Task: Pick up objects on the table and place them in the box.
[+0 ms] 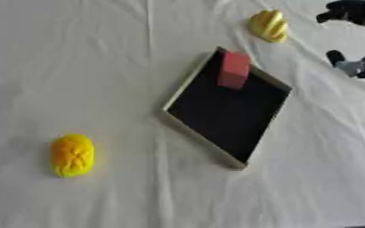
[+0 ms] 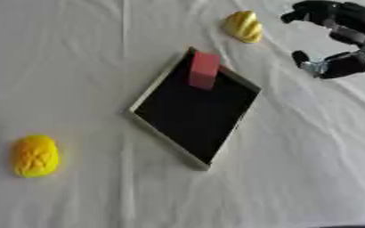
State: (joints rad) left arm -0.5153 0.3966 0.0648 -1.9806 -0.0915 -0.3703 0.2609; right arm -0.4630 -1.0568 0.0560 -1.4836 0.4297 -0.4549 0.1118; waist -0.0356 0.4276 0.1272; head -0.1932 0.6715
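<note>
A shallow box (image 2: 159,132) with a black floor and pale rim lies tilted in the middle of the white cloth. A red block (image 2: 204,70) stands inside it at its far corner. A ribbed yellow object (image 2: 244,26) lies beyond the box at the far right. Another yellow, rounded object (image 1: 72,155) lies at the near left. My right hand (image 2: 338,26) hovers at the upper right, just right of the ribbed yellow object, its fingers and thumb curved apart with nothing between them. My left hand shows in no view.
A white, wrinkled cloth (image 1: 92,67) covers the whole table. Folds run across it at the far right, near my right hand.
</note>
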